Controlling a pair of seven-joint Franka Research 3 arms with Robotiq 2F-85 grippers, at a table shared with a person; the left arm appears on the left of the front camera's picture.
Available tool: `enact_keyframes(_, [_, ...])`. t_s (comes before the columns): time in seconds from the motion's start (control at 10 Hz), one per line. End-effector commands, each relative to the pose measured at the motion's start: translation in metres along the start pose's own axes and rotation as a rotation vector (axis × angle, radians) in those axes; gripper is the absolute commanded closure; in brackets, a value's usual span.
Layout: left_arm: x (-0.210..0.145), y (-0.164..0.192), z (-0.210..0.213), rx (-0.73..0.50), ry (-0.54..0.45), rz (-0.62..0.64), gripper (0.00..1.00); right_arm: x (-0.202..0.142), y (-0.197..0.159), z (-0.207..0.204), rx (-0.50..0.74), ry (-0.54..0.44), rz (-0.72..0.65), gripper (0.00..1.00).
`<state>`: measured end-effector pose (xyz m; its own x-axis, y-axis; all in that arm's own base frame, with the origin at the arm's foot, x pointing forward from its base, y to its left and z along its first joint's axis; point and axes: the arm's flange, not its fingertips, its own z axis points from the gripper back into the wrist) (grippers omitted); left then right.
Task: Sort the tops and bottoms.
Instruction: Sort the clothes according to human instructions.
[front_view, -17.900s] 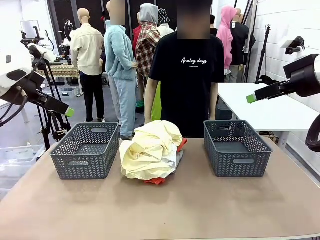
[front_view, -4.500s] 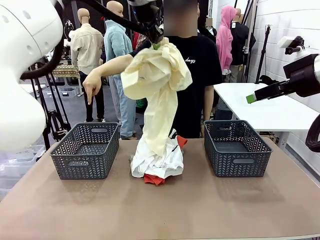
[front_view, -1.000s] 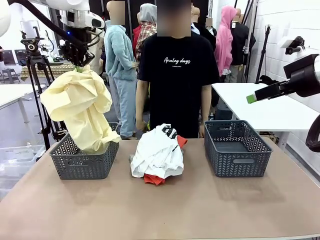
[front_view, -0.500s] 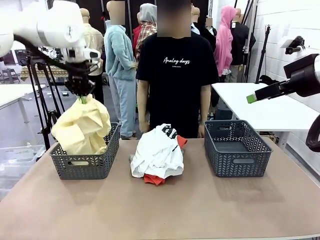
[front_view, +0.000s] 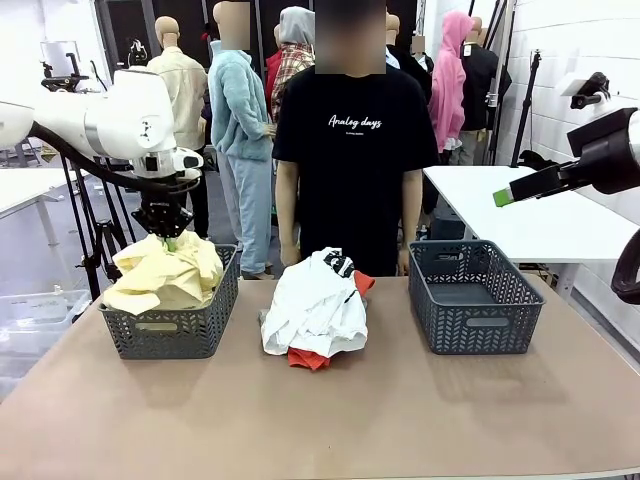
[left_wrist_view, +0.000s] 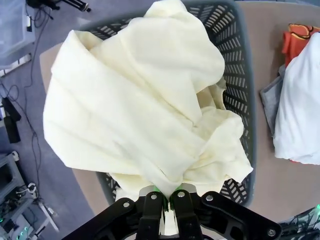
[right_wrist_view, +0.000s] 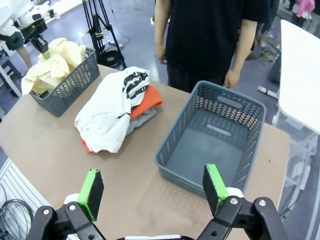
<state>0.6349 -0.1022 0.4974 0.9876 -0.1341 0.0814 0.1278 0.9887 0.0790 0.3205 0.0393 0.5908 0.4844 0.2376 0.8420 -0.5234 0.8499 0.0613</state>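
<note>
The pale yellow garment (front_view: 165, 275) lies bunched in the left basket (front_view: 170, 330), and my left gripper (front_view: 168, 240) is shut on its top fold just above the basket. In the left wrist view the yellow garment (left_wrist_view: 145, 100) spreads out over the basket (left_wrist_view: 239, 75) in front of my shut fingers (left_wrist_view: 167, 197). A white garment (front_view: 315, 305) sits on the table's middle over an orange-red one (front_view: 308, 358); the right wrist view shows a grey one (right_wrist_view: 142, 119) under them too. My right gripper (right_wrist_view: 152, 187) hangs open high at the right, near the right basket (right_wrist_view: 212, 140).
A person in a black T-shirt (front_view: 345, 150) stands at the far side behind the pile, arms down. The right basket (front_view: 470, 295) holds nothing. A white table (front_view: 540, 215) stands beyond the right edge. Bare tabletop (front_view: 330, 420) lies in front.
My left gripper has come down with the yellow garment, which hung above the left basket a second ago and now rests bunched inside it. The right arm has not moved.
</note>
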Motion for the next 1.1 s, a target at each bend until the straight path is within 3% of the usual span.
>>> enact_keyframes(0.0, [-0.012,-0.014,-0.003,-0.018,-0.031,0.030,1.00,-0.001,0.000,-0.001,0.010,0.006,-0.007,0.00])
enact_keyframes(0.6, [-0.015,-0.023,-0.015,-0.007,-0.028,0.039,0.97,-0.001,0.000,-0.001,0.010,0.006,-0.007,0.00])
enact_keyframes(1.0, [-0.013,-0.012,-0.005,-0.006,-0.043,0.066,0.18,-0.001,0.000,-0.001,0.010,0.006,-0.007,0.00])
